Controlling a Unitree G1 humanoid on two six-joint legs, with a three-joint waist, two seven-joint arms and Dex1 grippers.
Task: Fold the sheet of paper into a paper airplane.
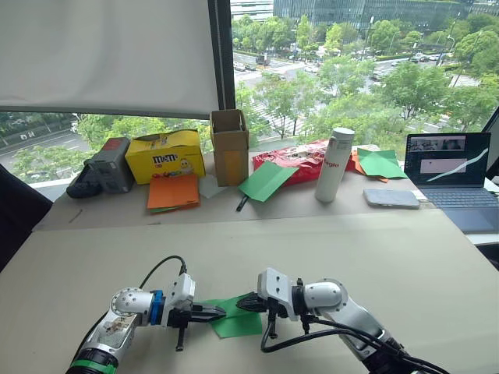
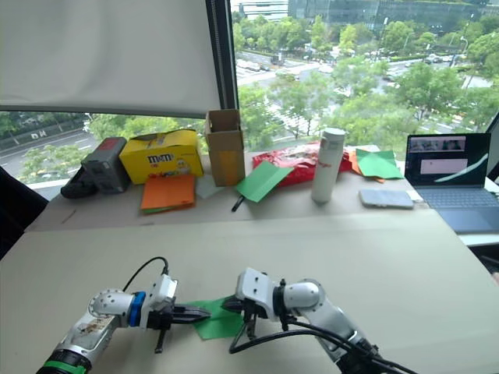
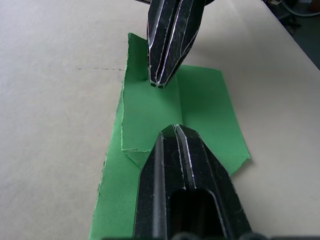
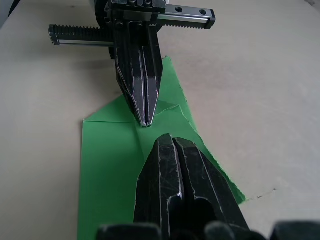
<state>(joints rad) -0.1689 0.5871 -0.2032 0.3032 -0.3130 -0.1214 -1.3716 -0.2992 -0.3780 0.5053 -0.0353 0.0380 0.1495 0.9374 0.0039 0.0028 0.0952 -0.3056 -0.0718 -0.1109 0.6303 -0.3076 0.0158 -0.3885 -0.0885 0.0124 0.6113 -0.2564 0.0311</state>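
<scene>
Right now my left gripper (image 1: 220, 312) and my right gripper (image 1: 243, 305) meet tip to tip over the sheet of paper (image 1: 234, 321), which lies flat on the near part of the table (image 1: 327, 241), close to me and between my two arms. Both pincers have their fingers pressed together with nothing held between them; I judge I'm using the closed tips as pressing tools, pinning the paper along its centre crease so a fold sets and the sheet doesn't slide. From the wrists, a folded flap lies over the lower layer with ragged edges, so the airplane is only at an early fold. Farther off, well apart from my work, orange paper sheets (image 1: 173, 192) lie before a yellow box (image 1: 164, 155), with a cardboard box (image 1: 229, 146), a white bottle (image 1: 334, 165) and a laptop (image 1: 448, 171) at the far right
</scene>
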